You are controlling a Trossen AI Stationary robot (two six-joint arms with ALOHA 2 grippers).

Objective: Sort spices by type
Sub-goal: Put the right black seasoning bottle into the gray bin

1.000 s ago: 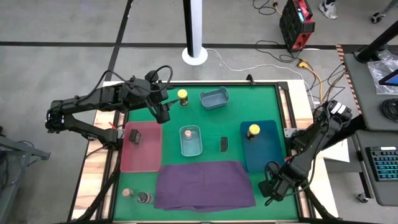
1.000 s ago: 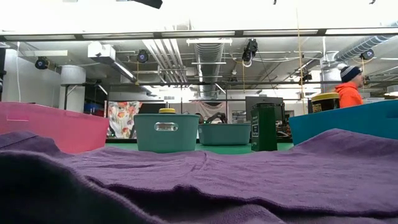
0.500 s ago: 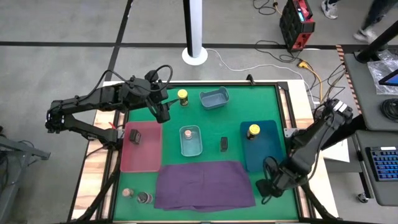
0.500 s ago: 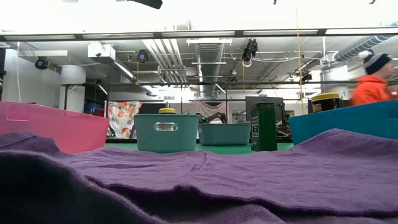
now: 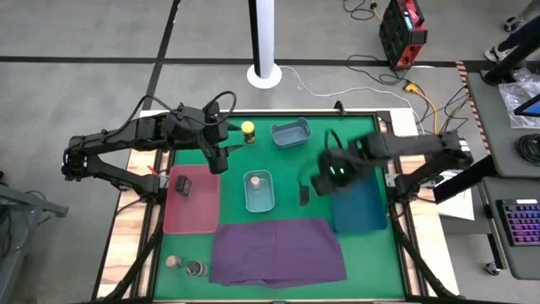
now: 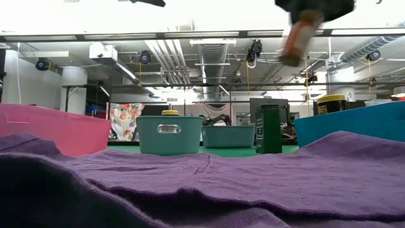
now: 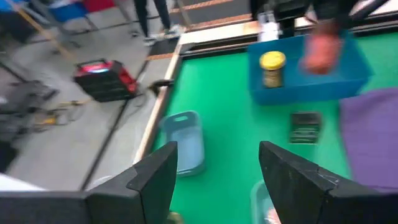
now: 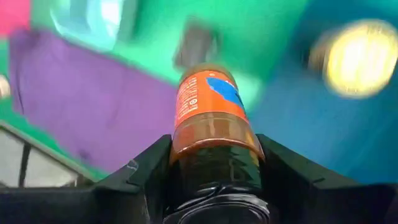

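Both grippers show: the right gripper (image 5: pixel 331 179) clamps an orange-labelled jar (image 8: pixel 209 118) above the blue bin (image 5: pixel 363 211), hiding its yellow-lidded jar (image 7: pixel 272 67); the left gripper (image 5: pixel 221 154) hangs open, empty.

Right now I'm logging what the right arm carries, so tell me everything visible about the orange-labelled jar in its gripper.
The orange-labelled jar is a small clear bottle of brownish spice, its orange label bearing a blue patch. The right gripper is shut on its dark-capped end, so the jar points away from the wrist. It hangs in the air over the blue bin, touching only the fingers; the low view shows it tilted.
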